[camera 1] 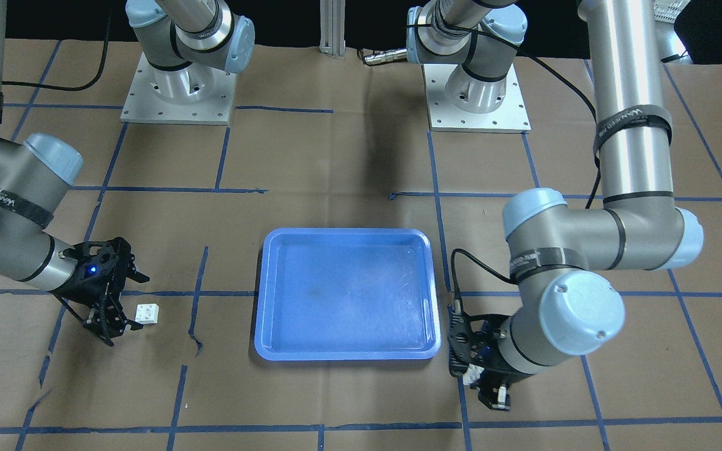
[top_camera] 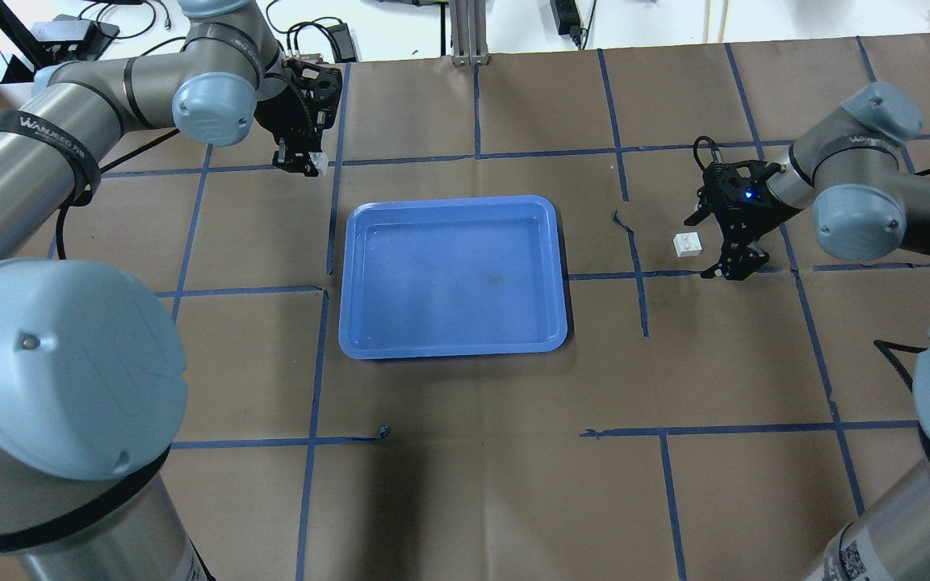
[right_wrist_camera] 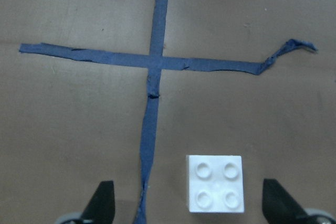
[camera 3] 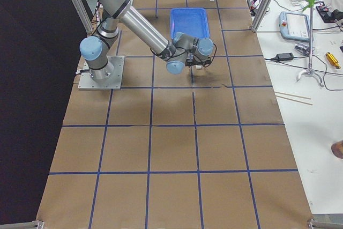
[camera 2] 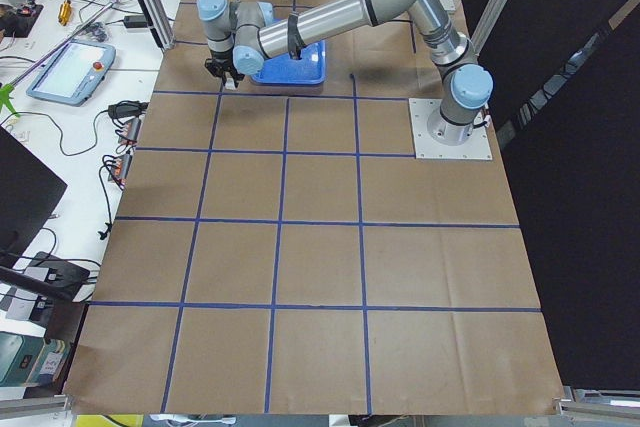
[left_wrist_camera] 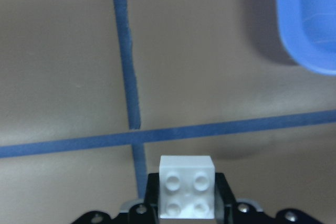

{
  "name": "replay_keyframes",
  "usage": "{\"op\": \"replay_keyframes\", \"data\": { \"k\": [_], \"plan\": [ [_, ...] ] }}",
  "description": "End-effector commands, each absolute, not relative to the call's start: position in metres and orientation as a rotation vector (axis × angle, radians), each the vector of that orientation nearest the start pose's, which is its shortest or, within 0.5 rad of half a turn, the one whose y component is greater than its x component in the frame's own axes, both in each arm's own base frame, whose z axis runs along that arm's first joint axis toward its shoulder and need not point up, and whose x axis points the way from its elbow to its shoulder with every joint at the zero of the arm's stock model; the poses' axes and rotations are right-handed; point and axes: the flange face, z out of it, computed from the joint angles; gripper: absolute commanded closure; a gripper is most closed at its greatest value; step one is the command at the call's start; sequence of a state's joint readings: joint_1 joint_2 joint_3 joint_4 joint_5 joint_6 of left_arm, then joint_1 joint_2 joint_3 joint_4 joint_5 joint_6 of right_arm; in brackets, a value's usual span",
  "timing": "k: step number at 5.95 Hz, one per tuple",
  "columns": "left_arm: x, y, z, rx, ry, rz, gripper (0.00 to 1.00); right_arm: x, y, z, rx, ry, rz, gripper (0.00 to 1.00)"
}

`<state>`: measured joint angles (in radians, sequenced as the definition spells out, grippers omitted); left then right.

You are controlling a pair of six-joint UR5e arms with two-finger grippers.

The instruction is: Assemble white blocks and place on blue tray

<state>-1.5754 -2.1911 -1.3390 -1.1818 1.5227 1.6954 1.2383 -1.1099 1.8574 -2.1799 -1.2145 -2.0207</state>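
Observation:
The blue tray [top_camera: 453, 274] lies empty in the middle of the table; it also shows in the front view [camera 1: 348, 294]. My left gripper [top_camera: 307, 160] is shut on one white block [left_wrist_camera: 187, 187], studs toward the wrist camera, held beside the tray's far left corner [left_wrist_camera: 310, 24]; that block also shows in the front view [camera 1: 472, 374]. The second white block [top_camera: 687, 244] rests on the paper right of the tray. My right gripper [top_camera: 707, 247] is open around it; in the right wrist view the block [right_wrist_camera: 216, 183] sits between the fingers [right_wrist_camera: 102, 203], nearer the right one.
Brown paper with blue tape grid lines [top_camera: 634, 266] covers the table. The two arm bases [camera 1: 176, 88] stand on plates at the robot's side. A torn tape end [right_wrist_camera: 294, 45] curls ahead of the right gripper.

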Motion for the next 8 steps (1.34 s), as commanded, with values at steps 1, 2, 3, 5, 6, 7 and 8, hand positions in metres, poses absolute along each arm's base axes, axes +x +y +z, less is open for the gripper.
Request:
{"op": "replay_keyframes", "data": {
  "k": [1, 2, 3, 5, 6, 7, 8],
  "plan": [
    [-0.212, -0.651, 0.286, -2.366, -2.007, 0.047, 1.00, -0.025, -0.586, 0.168, -2.103, 1.918, -0.398, 0.00],
    [-0.236, -0.628, 0.278, -2.371, -1.970, 0.015, 1.00, -0.025, -0.587, 0.169, -2.105, 1.917, -0.399, 0.02],
    [-0.262, -0.609, 0.254, -2.281, -2.044, -0.044, 0.99, -0.024, -0.587, 0.169, -2.109, 1.914, -0.397, 0.13],
    [-0.301, -0.596, 0.208, -2.322, -2.022, -0.024, 0.99, -0.024, -0.586, 0.166, -2.110, 1.908, -0.395, 0.33],
    [-0.307, -0.596, 0.190, -2.331, -2.016, -0.044, 0.98, -0.025, -0.587, 0.164, -2.108, 1.907, -0.394, 0.44],
    [-0.306, -0.595, 0.190, -2.328, -2.019, -0.049, 0.97, -0.025, -0.588, 0.165, -2.113, 1.905, -0.397, 0.61],
    [-0.307, -0.591, 0.188, -2.320, -2.010, -0.068, 0.95, -0.025, -0.588, 0.167, -2.117, 1.907, -0.400, 0.73]
  ]
}}
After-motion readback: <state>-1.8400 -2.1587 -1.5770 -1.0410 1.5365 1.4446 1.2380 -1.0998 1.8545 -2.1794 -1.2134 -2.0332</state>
